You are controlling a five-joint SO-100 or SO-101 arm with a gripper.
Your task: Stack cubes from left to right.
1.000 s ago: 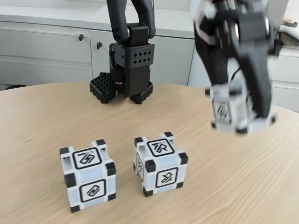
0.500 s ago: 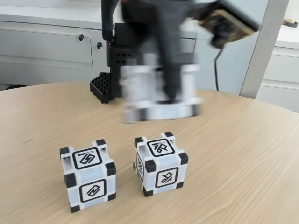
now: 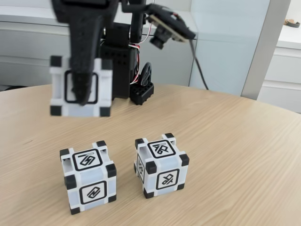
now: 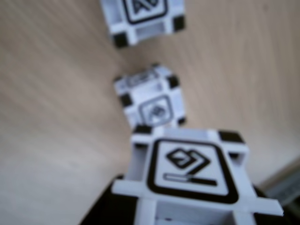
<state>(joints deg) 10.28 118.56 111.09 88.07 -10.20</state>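
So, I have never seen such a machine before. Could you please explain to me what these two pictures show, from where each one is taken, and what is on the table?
The black machine is a small robot arm standing at the back of a round wooden table. At its end is a gripper, two fingers that close like tongs.

The fixed view comes from a camera standing in front of the table. The wrist view comes from a small camera mounted on the arm itself, looking down past the gripper.

Two white cubes with black corners stand on the table, side by side but apart: the left cube and the right cube. Both appear in the wrist view too, somewhat blurred.

The gripper holds a third cube in the air, above the left cube and not touching it. In the wrist view this held cube is the large one at the bottom.
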